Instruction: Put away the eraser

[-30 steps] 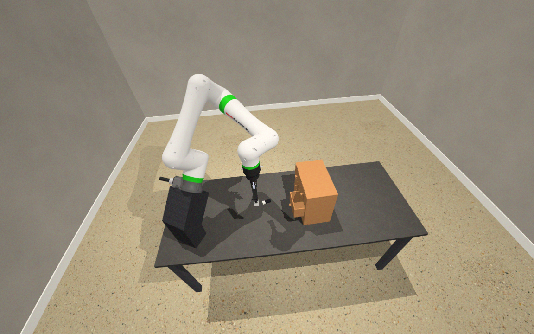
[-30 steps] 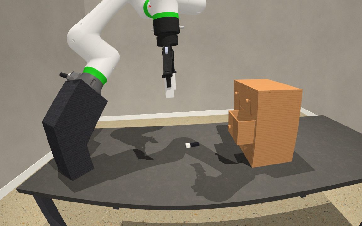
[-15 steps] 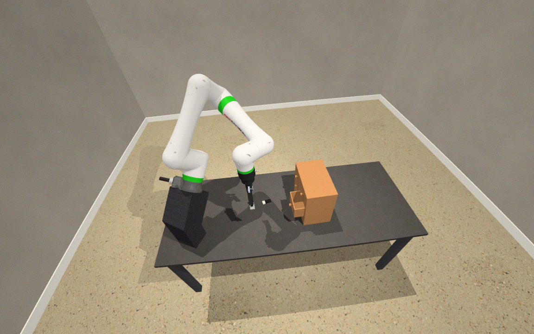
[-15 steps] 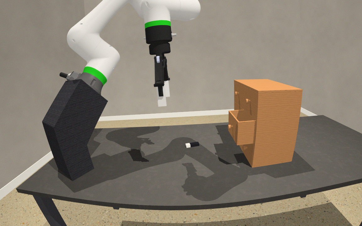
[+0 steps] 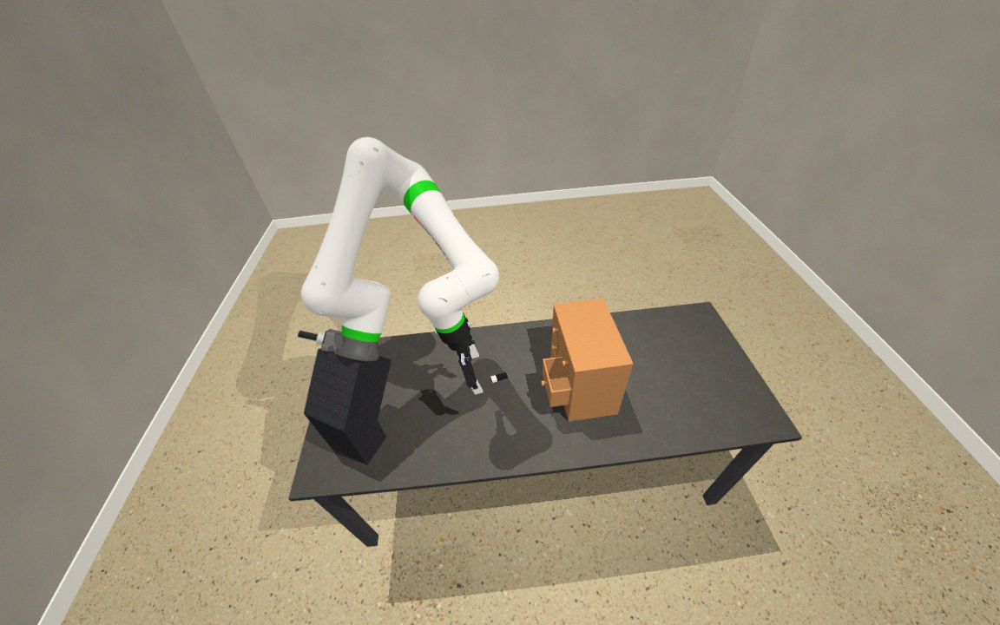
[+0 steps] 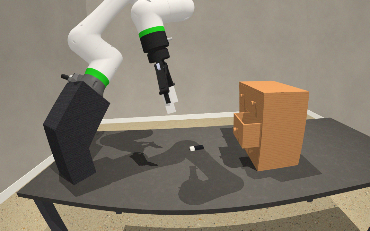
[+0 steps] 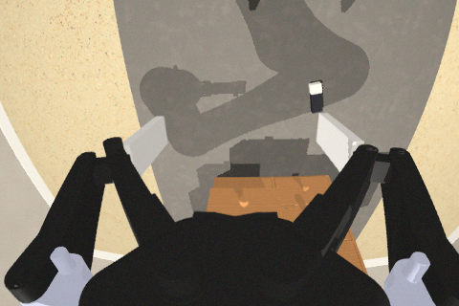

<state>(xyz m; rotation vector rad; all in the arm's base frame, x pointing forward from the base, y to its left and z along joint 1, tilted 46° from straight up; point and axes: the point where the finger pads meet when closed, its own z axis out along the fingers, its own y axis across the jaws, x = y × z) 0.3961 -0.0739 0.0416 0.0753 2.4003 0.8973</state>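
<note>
The eraser (image 5: 499, 378) (image 6: 196, 148) (image 7: 316, 97), dark with one white end, lies flat on the table. My gripper (image 5: 475, 371) (image 6: 171, 103) (image 7: 240, 128) is open and empty, tilted, well above the table. In the wrist view the eraser is beyond the right fingertip, not between the fingers. The orange wooden chest (image 5: 596, 342) (image 6: 284, 129) (image 7: 268, 184) stands upright. One drawer (image 5: 558, 398) (image 6: 251, 136) of it is pulled partly out and looks level. No eraser shows in the visible part of its inside. The other drawers look pushed in.
The dark table (image 5: 690, 372) (image 6: 157, 189) carries the chest, the eraser and the black robot pedestal (image 5: 340, 411) (image 6: 74, 137). The pulled-out drawer and several knobs face the robot. Arm shadows cross the table around the eraser. My gripper body hides part of the chest in the wrist view.
</note>
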